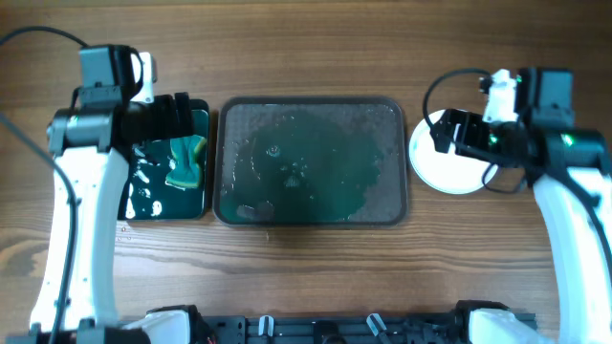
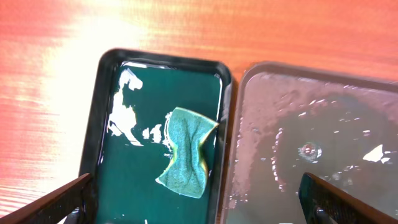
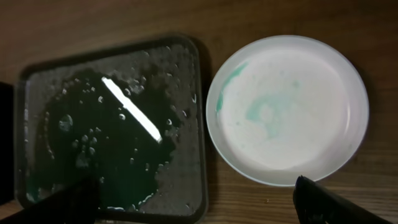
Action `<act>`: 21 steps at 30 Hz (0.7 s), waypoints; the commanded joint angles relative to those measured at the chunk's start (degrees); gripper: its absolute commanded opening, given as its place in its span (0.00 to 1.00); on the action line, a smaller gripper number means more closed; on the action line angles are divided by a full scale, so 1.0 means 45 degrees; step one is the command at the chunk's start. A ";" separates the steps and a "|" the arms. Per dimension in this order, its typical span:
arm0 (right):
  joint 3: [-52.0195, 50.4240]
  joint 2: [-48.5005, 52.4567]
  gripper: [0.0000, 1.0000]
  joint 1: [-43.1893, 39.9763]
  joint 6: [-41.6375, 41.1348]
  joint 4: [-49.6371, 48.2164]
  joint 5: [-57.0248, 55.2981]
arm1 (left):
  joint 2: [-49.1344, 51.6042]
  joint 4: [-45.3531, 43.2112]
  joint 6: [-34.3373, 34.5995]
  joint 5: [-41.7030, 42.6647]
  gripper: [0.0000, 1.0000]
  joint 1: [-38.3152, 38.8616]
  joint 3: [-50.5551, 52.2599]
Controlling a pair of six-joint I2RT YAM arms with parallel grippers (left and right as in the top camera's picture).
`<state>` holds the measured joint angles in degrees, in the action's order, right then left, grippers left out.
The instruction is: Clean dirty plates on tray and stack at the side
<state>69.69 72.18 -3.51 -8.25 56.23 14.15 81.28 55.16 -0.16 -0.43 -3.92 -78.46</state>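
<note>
Two arms hang over the wooden surface, the left arm and the right arm, and I am reading them from the overhead and wrist feeds.

Between my two claws lies the dark grey tray. A broad pool of green liquid covers its middle, with droplets around the pool. On my feeds no plate rests on it.

Under my left claw sits the smaller black tray, full of dark green liquid. It stands just beside the grey tray, edge against edge as far as I can tell.

Below my right claw, toward its right finger, is a white plate. It stands on the surface just off the grey tray's edge, near it but with a narrow strip of wood between. Teal-green smears mark its middle and its rim on the tray side. I cannot tell whether other plates lie under it.

A green sponge, pinched at the waist, lies in the black tray just ahead of my left claw, between its fingers in the wrist feed.

My left claw's fingers are spread wide with nothing in them. My right claw's fingers are equally wide apart and also empty.
</note>
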 commanded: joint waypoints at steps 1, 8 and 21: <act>0.0112 -0.2205 1.00 0.0039 -0.0209 0.0194 0.0364 | -0.0107 0.0044 -0.0058 0.0325 1.00 0.0010 -0.0024; 0.0107 -0.5926 1.00 0.0039 -0.4843 0.0189 0.1302 | -0.0107 0.0044 -0.0058 0.0325 1.00 0.0010 -0.0024; -0.0957 -0.7218 1.00 0.0039 -0.0408 -0.1054 -0.1122 | -0.0107 0.0044 -0.0058 0.0325 1.00 0.0010 -0.0024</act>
<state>69.01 41.87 -3.51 -22.85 55.86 11.22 80.73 55.33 -0.16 -0.01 -3.92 -78.46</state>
